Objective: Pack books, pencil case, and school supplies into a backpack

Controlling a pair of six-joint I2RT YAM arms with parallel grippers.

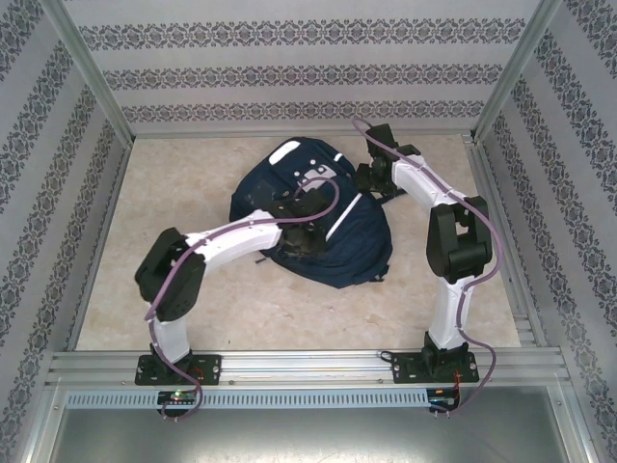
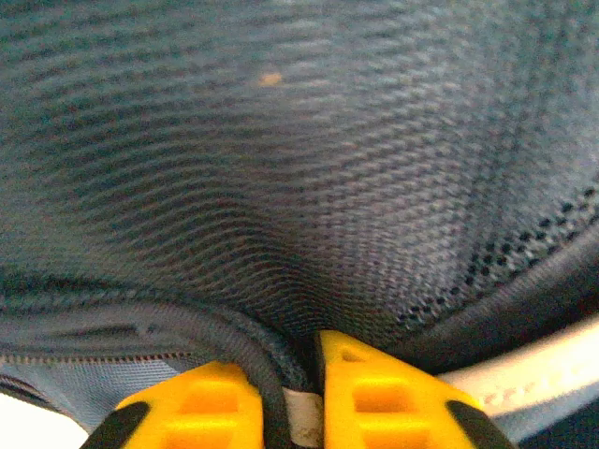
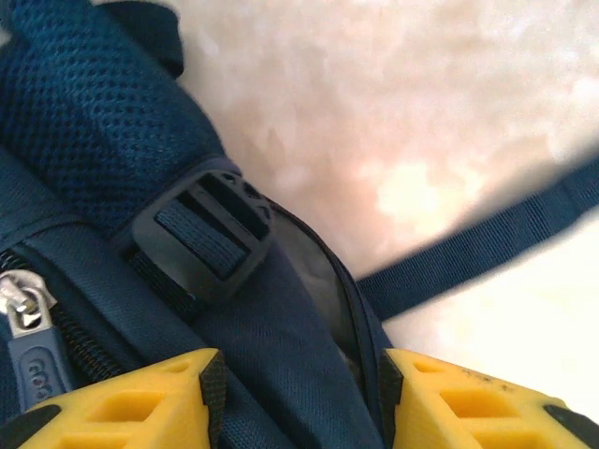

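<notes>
Pale, marbled table top point(image 1: 241, 309) fills the floor of a booth walled with patterned paper point(image 1: 289, 77), and the backpack point(image 1: 357, 246) lies on it a little right of the middle, between the two arms.

From above, we see the left gripper point(image 1: 297, 207) reaching in over the backpack's upper middle, its arm crossing the near left part of the fabric. At the left wrist, navy mesh crowds the lens from edge to edge. The yellow fingers point(image 2: 360, 393) stand close together with a dark corded edge of the bag running down between them and touching the left one (a scrap of something white sits in the same gap, which we cannot identify). We read that as a pinch on the bag's edge.

On the other side, the right gripper point(image 1: 371, 178) sits at the backpack's far right edge. At the right wrist, its fingers point(image 3: 140, 402) stand well apart, a thick fold of navy fabric filling the space from one to the other, and they are open around the bag. Just beyond them lie a dark buckle point(image 3: 201, 234) and a zip pull point(image 3: 23, 309), and a loose strap point(image 3: 487, 248) trails over the bare table.
</notes>
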